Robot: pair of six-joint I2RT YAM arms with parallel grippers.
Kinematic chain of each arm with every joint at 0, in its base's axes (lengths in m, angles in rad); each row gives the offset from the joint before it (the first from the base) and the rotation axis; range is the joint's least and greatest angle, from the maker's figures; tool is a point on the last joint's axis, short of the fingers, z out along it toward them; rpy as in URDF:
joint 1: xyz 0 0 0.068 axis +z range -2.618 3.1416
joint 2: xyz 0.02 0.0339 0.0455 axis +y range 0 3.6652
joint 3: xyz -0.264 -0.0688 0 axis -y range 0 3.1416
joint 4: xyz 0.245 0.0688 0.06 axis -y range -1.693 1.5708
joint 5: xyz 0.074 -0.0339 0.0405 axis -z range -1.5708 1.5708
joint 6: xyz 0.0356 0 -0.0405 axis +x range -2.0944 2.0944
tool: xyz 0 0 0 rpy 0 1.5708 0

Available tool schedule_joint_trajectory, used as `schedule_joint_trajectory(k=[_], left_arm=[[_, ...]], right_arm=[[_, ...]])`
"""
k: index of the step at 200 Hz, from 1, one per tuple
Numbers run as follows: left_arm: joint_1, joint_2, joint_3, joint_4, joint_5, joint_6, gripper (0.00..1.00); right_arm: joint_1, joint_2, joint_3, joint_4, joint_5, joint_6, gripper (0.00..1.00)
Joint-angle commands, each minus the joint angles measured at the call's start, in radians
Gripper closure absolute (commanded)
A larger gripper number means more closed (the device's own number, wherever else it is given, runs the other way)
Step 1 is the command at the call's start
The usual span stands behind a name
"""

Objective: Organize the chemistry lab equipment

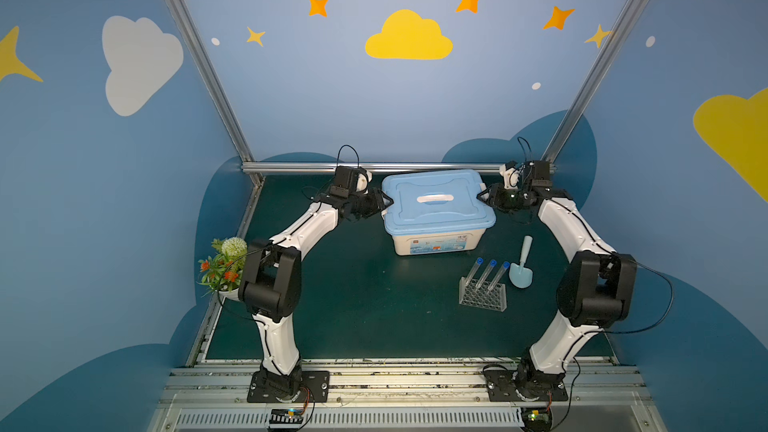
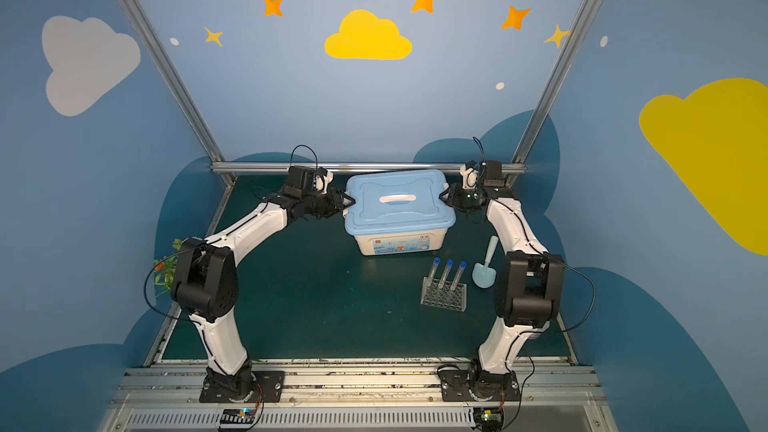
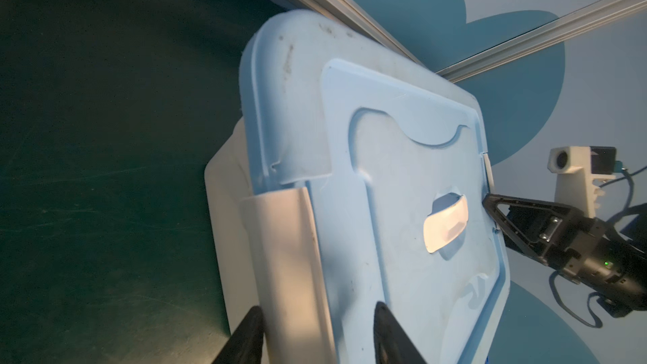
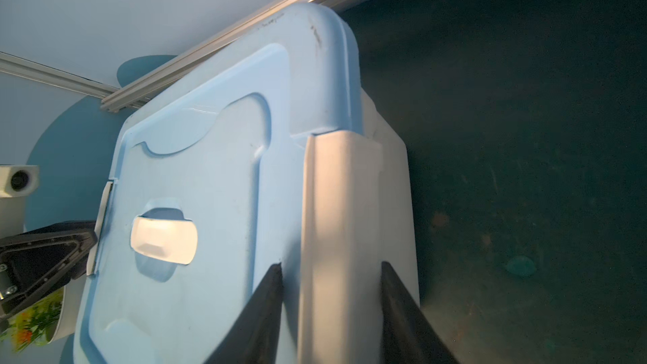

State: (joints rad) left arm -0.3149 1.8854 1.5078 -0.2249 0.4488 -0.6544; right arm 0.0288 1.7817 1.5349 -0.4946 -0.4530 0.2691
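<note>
Three clear blue-capped test tubes (image 1: pixel 484 274) (image 2: pixel 446 274) lean in a clear holed rack (image 1: pixel 483 299) (image 2: pixel 444 299) at the front right in both top views. A white box with a light blue lid (image 1: pixel 415 218) (image 2: pixel 399 218) stands at the back middle. My left gripper (image 1: pixel 388 202) (image 3: pixel 319 308) is at the box's left side, open, its fingers astride the white latch (image 3: pixel 280 257). My right gripper (image 1: pixel 481 196) (image 4: pixel 331 264) is at the box's right side, open, astride the other white latch (image 4: pixel 339 204). Neither gripper is near the tubes.
A small light blue scoop (image 1: pixel 521 274) (image 2: pixel 484 274) lies on the dark green mat just right of the rack. A potted flower plant (image 1: pixel 220 265) stands at the mat's left edge behind the left arm. A metal rail (image 1: pixel 374 167) runs close behind the box.
</note>
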Motion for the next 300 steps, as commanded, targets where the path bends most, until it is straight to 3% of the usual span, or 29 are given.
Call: schedule_joint_trajectory(k=[1, 21, 45, 121, 136, 172, 222, 269, 283, 300], left_arm=[[-0.038, 0.024, 0.064, 0.035, 0.074, 0.029, 0.51], [-0.043, 0.033, 0.082, 0.018, 0.070, 0.036, 0.51], [-0.047, 0.043, 0.100, 0.003, 0.062, 0.045, 0.61], [-0.054, 0.075, 0.175, -0.095, 0.018, 0.108, 0.70], [-0.053, 0.078, 0.183, -0.099, 0.015, 0.114, 0.61], [-0.053, 0.081, 0.198, -0.108, 0.008, 0.128, 0.50], [-0.041, 0.078, 0.209, -0.114, -0.001, 0.142, 0.37], [-0.028, 0.060, 0.218, -0.147, -0.033, 0.173, 0.13], [-0.026, 0.048, 0.207, -0.149, -0.053, 0.183, 0.01], [-0.016, 0.023, 0.181, -0.144, -0.075, 0.191, 0.00]], right_arm=[[0.076, -0.003, 0.030, -0.091, 0.039, -0.085, 0.58], [0.089, 0.006, 0.036, -0.096, 0.050, -0.084, 0.59], [0.109, 0.018, 0.038, -0.096, 0.057, -0.078, 0.60], [0.158, 0.028, 0.033, -0.076, 0.071, -0.039, 0.62], [0.170, 0.030, 0.035, -0.079, 0.074, -0.039, 0.62], [0.172, 0.018, 0.017, -0.066, 0.082, -0.005, 0.57], [0.158, 0.018, 0.011, -0.070, 0.096, 0.049, 0.36], [0.126, 0.006, 0.015, -0.091, 0.093, 0.065, 0.21], [0.108, -0.005, 0.016, -0.096, 0.094, 0.063, 0.18], [0.082, -0.028, 0.010, -0.102, 0.110, 0.066, 0.15]])
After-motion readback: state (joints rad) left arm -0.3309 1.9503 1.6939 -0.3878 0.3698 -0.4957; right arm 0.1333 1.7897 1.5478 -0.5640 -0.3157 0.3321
